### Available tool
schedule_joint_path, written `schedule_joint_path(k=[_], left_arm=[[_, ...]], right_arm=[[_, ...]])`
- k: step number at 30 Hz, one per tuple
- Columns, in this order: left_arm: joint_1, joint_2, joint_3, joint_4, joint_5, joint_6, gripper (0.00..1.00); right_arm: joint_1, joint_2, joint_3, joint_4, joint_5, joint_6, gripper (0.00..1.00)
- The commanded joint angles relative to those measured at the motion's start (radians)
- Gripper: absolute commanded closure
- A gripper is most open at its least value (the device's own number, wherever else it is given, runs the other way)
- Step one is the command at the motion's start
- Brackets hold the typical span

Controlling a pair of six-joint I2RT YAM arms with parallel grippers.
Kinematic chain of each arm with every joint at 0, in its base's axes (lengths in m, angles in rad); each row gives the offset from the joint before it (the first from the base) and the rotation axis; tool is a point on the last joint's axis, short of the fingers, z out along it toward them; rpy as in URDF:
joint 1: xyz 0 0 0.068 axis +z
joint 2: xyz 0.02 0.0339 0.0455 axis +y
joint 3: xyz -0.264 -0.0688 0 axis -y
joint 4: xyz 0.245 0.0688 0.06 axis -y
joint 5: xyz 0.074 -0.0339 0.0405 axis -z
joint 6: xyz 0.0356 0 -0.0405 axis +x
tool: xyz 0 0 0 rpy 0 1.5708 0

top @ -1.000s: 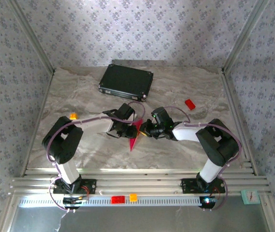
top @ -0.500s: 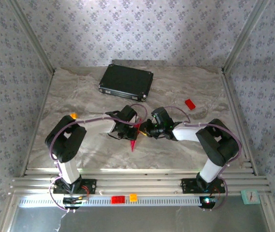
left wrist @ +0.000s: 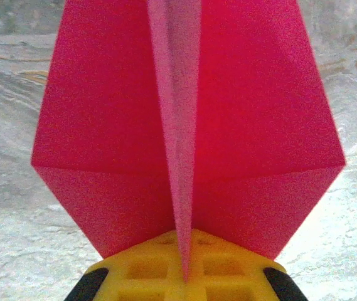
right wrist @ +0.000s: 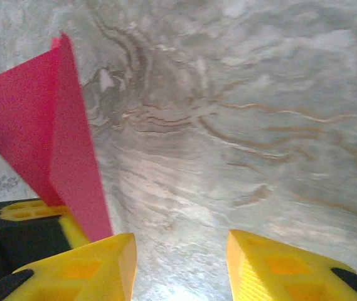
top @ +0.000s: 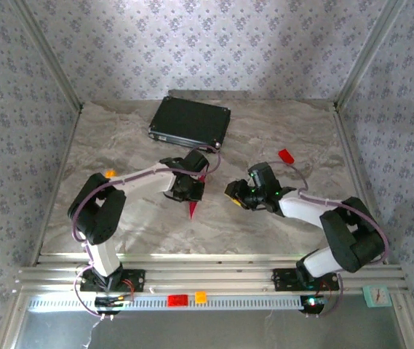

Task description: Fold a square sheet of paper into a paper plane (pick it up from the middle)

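The magenta-pink sheet of paper is folded into a slim pointed paper plane (top: 192, 209), held just above the marble table with its tip toward the near edge. My left gripper (top: 193, 189) is shut on its centre crease. In the left wrist view the wings (left wrist: 112, 125) spread to both sides above the yellow jaws of that gripper (left wrist: 184, 276). My right gripper (top: 231, 193) stands to the right of the plane, apart from it and open. Bare table shows between the fingers of the right gripper (right wrist: 181, 266), with the plane (right wrist: 43, 125) at the left.
A black case (top: 190, 122) lies at the back of the table. A small red block (top: 286, 155) sits right of centre and a tiny orange cube (top: 110, 174) at the left. A red piece (top: 177, 299) and an orange piece (top: 200, 296) rest on the front rail.
My right gripper has opened, let go of the paper and drawn back to the right. My left gripper has closed fully on the crease and shifted the plane slightly left and away.
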Motion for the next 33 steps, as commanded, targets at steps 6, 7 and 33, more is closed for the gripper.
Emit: schedule_joint_path(k=[6,7,33], left_arm=[[-0.008,0.063,0.028,-0.098,-0.05,-0.065,0.94],[-0.008,0.066,0.028,-0.096,-0.05,-0.069,0.94],[-0.015,0.106,-0.056,-0.066,-0.124,-0.113,0.69]], right_arm=[[-0.019,-0.06,-0.047,-0.069,0.022,-0.028,0.55],[-0.02,-0.061,-0.049,-0.07,0.022,-0.027,0.55],[-0.023,-0.061,-0.038,-0.087,0.021,-0.034,0.53]])
